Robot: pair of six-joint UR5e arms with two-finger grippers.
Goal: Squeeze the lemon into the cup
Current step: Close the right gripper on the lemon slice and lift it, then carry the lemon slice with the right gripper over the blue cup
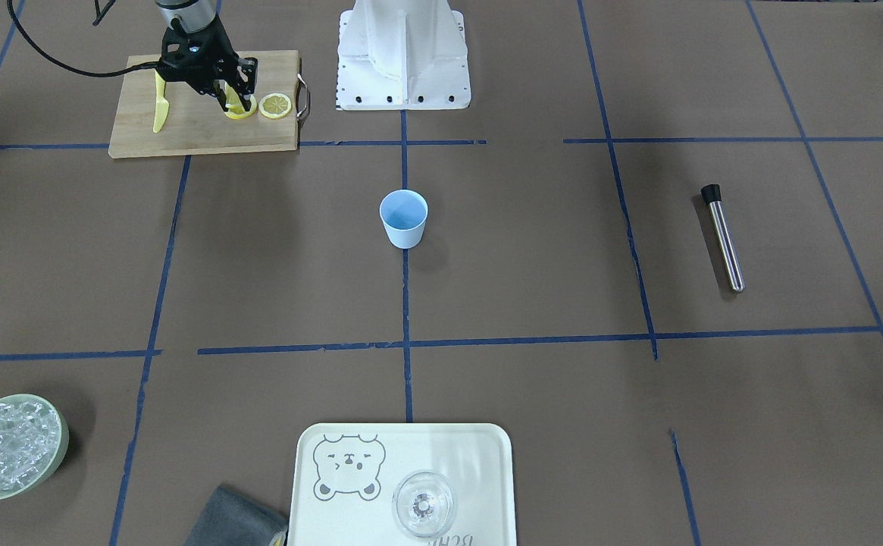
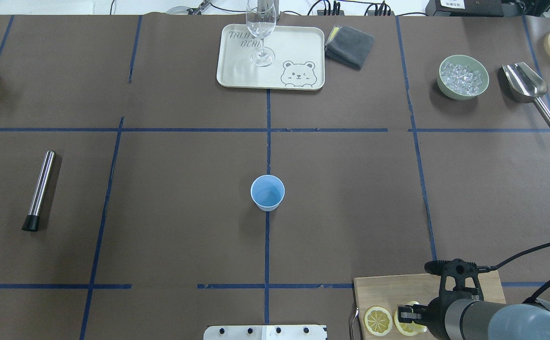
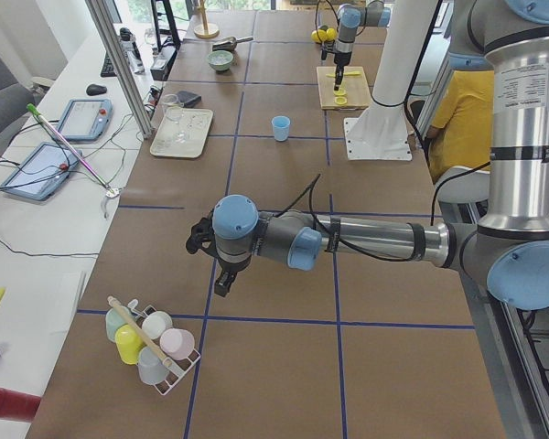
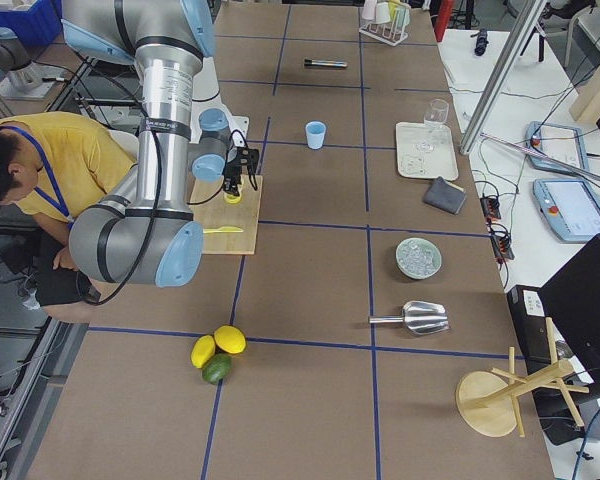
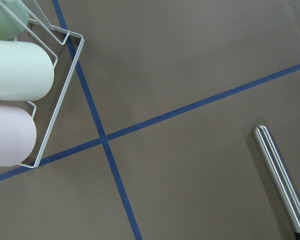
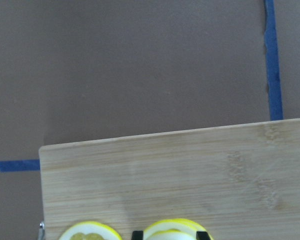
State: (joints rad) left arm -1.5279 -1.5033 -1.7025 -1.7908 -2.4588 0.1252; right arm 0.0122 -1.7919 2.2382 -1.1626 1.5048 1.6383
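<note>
While lowered onto the cutting board (image 1: 183,133), straddles the lemon (image 6: 172,229) with the right gripper (image 1: 236,106), a fingertip (image 6: 136,234) at each side of the rind; cannot tell whether clamped or only flanking. Shows the cup (image 1: 403,218) upright at mid-table, well apart from the board. Holds the left gripper (image 3: 222,282) near a steel rod (image 5: 282,175) and wire rack (image 5: 65,82); it is wide open and empty.

The cream rectangular tray (image 2: 298,45) with a drawn bear carries two lines of grey capitals, the lower starting "BEA" (the upper line is unclear, and a clear stemmed glass (image 2: 261,33) hides the endings).
</note>
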